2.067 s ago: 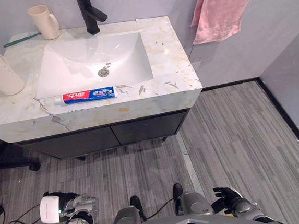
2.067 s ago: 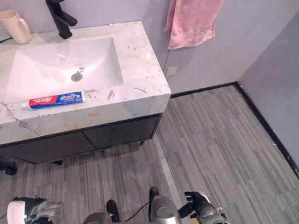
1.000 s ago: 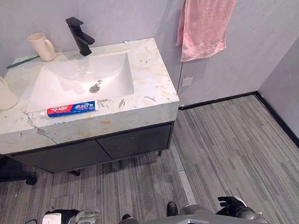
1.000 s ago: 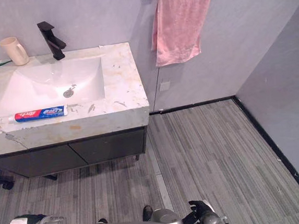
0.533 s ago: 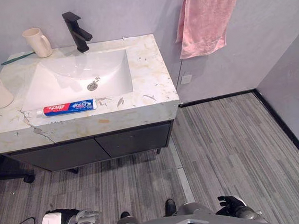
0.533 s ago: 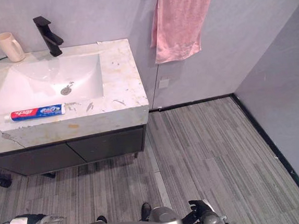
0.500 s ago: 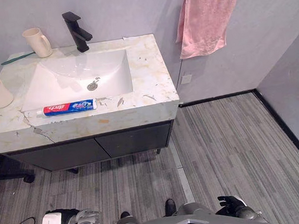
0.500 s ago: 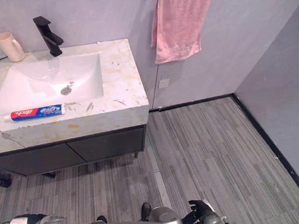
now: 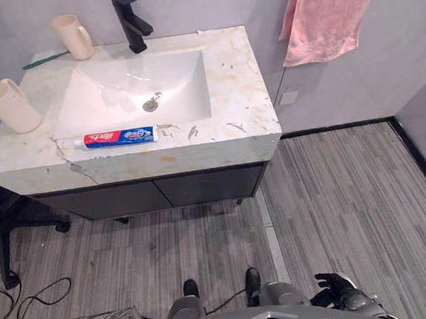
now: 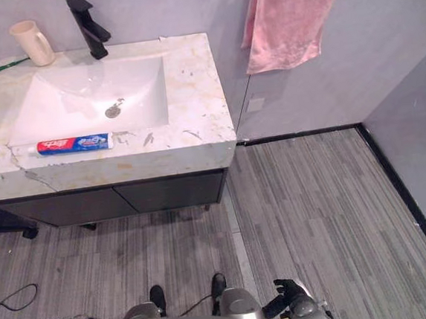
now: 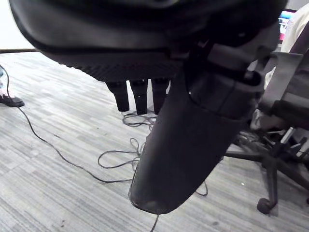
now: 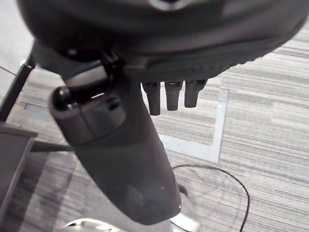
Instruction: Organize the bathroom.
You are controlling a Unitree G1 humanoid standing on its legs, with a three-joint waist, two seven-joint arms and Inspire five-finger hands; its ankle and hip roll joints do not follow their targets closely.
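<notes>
A marble vanity top (image 9: 245,104) holds a white sink basin (image 9: 136,88) with a black faucet (image 9: 131,20). A red and blue toothpaste tube (image 9: 120,137) lies flat on the top's front edge. One cream cup (image 9: 5,107) stands at the left end, another cream cup (image 9: 73,36) at the back, with a green toothbrush (image 9: 46,60) lying beside it. A pink towel (image 9: 334,11) hangs on the wall to the right. My left hand (image 11: 145,38) and right hand (image 9: 335,292) hang low by the floor, well short of the vanity. Both are open and hold nothing.
Dark cabinet doors (image 9: 156,194) sit under the vanity top. A black office chair (image 11: 280,159) stands on the floor to the left, its base (image 9: 9,222) beside the cabinet. Grey plank floor (image 9: 350,192) stretches to the right, bounded by a wall with a socket (image 9: 290,97).
The whole picture has shifted, so the camera has moved. The things on the vanity lie as before. My left hand sits lower at the picture's bottom edge.
</notes>
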